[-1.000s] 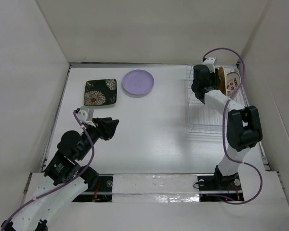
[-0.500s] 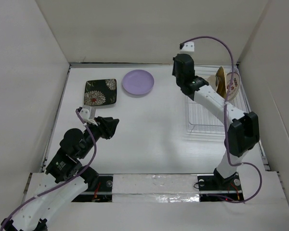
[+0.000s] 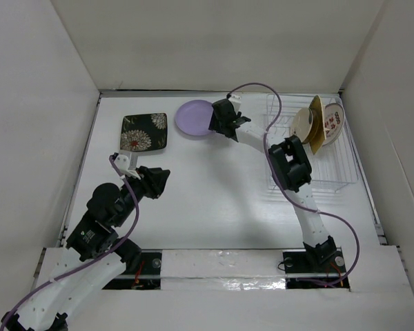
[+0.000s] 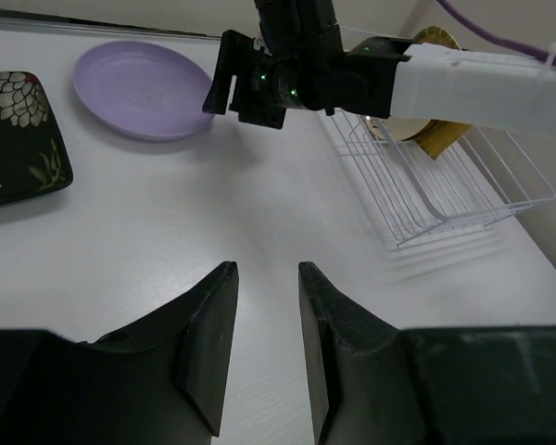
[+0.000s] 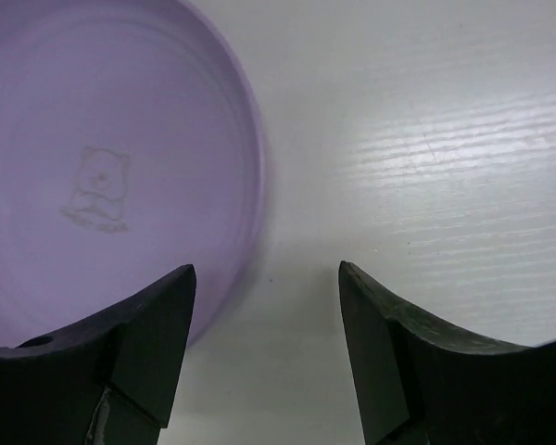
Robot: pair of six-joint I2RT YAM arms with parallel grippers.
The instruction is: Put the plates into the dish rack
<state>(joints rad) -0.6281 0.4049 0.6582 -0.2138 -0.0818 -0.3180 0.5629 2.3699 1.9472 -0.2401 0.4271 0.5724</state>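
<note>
A lab robot test cell: plain white panel walls point(image 3: 214, 48) rise beyond the right gripper point(image 3: 214, 126) and left of the left gripper point(image 3: 165, 181), boxing in a flat white table point(image 3: 214, 196); purple cables point(image 3: 329, 221) trail behind.

Matt lilac plate point(image 5: 102, 111), wht wire rack point(image 4: 445, 197)

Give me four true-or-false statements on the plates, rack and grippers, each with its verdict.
1. The right gripper is open at the lilac plate's rim. True.
2. The black floral plate stands in the dish rack. False: it lies flat on the table, left of the lilac plate.
3. The left gripper holds a plate. False: it is open and empty.
4. Several plates stand upright at the dish rack's far end. True.
</note>
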